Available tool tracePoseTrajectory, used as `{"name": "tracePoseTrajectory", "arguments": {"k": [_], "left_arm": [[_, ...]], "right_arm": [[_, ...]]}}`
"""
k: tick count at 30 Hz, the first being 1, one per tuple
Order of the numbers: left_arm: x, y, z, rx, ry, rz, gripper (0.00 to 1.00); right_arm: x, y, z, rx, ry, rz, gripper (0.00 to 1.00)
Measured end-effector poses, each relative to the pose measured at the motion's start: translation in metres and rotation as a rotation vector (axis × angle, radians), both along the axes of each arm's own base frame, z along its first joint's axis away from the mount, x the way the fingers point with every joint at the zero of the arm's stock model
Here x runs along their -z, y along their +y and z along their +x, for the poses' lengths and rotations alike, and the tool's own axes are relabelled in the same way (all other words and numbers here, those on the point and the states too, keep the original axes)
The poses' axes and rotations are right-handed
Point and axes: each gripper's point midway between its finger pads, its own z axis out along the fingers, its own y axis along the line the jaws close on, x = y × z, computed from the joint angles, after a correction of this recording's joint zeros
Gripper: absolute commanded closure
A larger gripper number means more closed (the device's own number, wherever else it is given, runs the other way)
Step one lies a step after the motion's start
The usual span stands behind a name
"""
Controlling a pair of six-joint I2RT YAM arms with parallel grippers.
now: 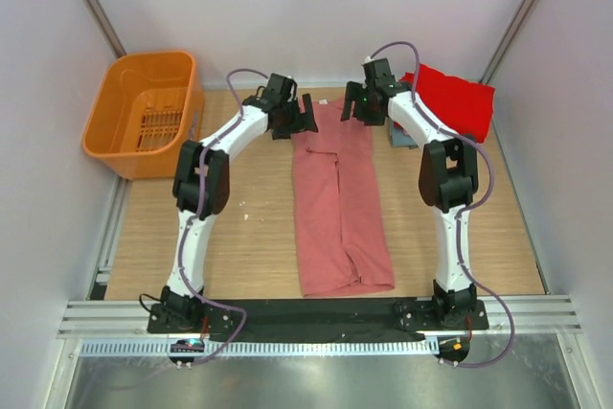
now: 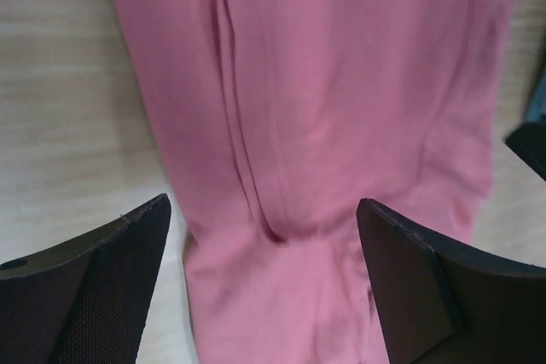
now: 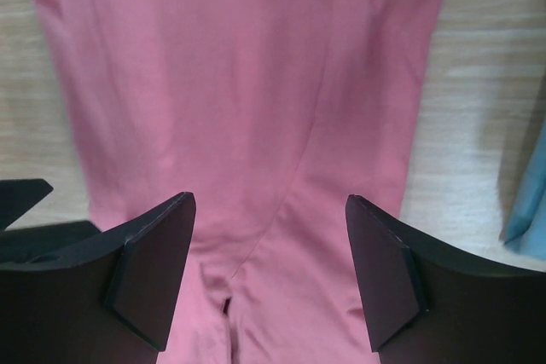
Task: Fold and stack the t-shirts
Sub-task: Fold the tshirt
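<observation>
A salmon-pink t-shirt [image 1: 340,203] lies as a long narrow strip down the middle of the table, its sides folded in. It fills the left wrist view [image 2: 324,108] and the right wrist view [image 3: 256,91]. My left gripper [image 1: 300,122] is open over the strip's far left corner. My right gripper [image 1: 356,107] is open over its far right corner. Neither holds cloth. A folded bright red shirt [image 1: 458,101] lies at the far right, on a grey-blue one [image 1: 400,135] that also shows in the right wrist view [image 3: 529,202].
An orange plastic basket [image 1: 144,112] stands at the far left by the wall. Walls close in the table on the left, right and back. Bare wood [image 1: 249,227] lies on both sides of the pink strip.
</observation>
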Motion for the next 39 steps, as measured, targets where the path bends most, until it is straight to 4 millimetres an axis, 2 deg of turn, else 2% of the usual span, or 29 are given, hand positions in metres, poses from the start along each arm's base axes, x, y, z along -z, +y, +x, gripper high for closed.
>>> {"name": "tracePoseTrajectory", "arguments": {"k": [3, 5, 7, 9, 10, 11, 15, 18, 19, 20, 21, 24, 29, 35, 36, 38, 39], "left_arm": [[0.026, 0.0, 0.02, -0.017, 0.027, 0.03, 0.1], [0.038, 0.005, 0.025, -0.034, 0.045, 0.053, 0.14], [0.044, 0.011, 0.027, -0.048, 0.062, 0.068, 0.2], [0.042, 0.015, 0.034, -0.061, 0.056, 0.072, 0.27], [0.04, 0.016, 0.038, -0.067, 0.049, 0.069, 0.35], [0.04, 0.017, 0.041, -0.074, 0.044, 0.067, 0.38], [0.05, 0.02, 0.044, -0.081, 0.056, 0.068, 0.58], [0.053, 0.018, 0.046, -0.081, 0.06, 0.053, 0.83], [0.057, 0.018, 0.046, -0.079, 0.064, 0.055, 0.98], [0.058, 0.017, 0.047, -0.079, 0.065, 0.047, 1.0], [0.058, 0.016, 0.048, -0.076, 0.061, 0.045, 1.0], [0.058, 0.016, 0.052, -0.081, 0.059, 0.035, 1.0], [0.057, 0.028, 0.059, -0.107, 0.06, 0.032, 1.0], [0.048, 0.077, 0.098, -0.195, 0.026, 0.016, 1.0], [0.046, 0.083, 0.103, -0.203, 0.017, 0.011, 0.94], [0.041, 0.093, 0.112, -0.211, -0.002, 0.007, 0.75], [0.04, 0.099, 0.114, -0.214, -0.008, 0.01, 0.52]], "right_arm": [[0.013, -0.012, 0.012, 0.027, 0.008, -0.031, 0.22], [0.021, -0.021, 0.013, 0.045, 0.017, -0.065, 0.22], [0.027, -0.031, 0.014, 0.066, 0.026, -0.097, 0.23], [0.033, -0.038, 0.015, 0.08, 0.034, -0.123, 0.26], [0.035, -0.04, 0.015, 0.082, 0.038, -0.131, 0.28], [0.038, -0.041, 0.015, 0.083, 0.043, -0.138, 0.29], [0.057, -0.041, 0.015, 0.076, 0.072, -0.153, 0.5], [0.073, -0.039, 0.012, 0.068, 0.102, -0.151, 0.62], [0.073, -0.038, 0.013, 0.065, 0.1, -0.146, 0.68], [0.072, -0.036, 0.014, 0.064, 0.096, -0.139, 0.73], [0.073, -0.035, 0.014, 0.061, 0.099, -0.129, 0.84], [0.074, -0.029, 0.014, 0.056, 0.103, -0.098, 0.93], [0.071, -0.016, 0.027, 0.04, 0.087, -0.046, 0.94], [0.069, 0.007, 0.051, 0.051, 0.047, 0.014, 0.94], [0.069, 0.009, 0.054, 0.061, 0.044, 0.026, 0.92], [0.068, 0.016, 0.054, 0.068, 0.045, 0.05, 0.64], [0.067, 0.02, 0.053, 0.069, 0.047, 0.06, 0.5]]}}
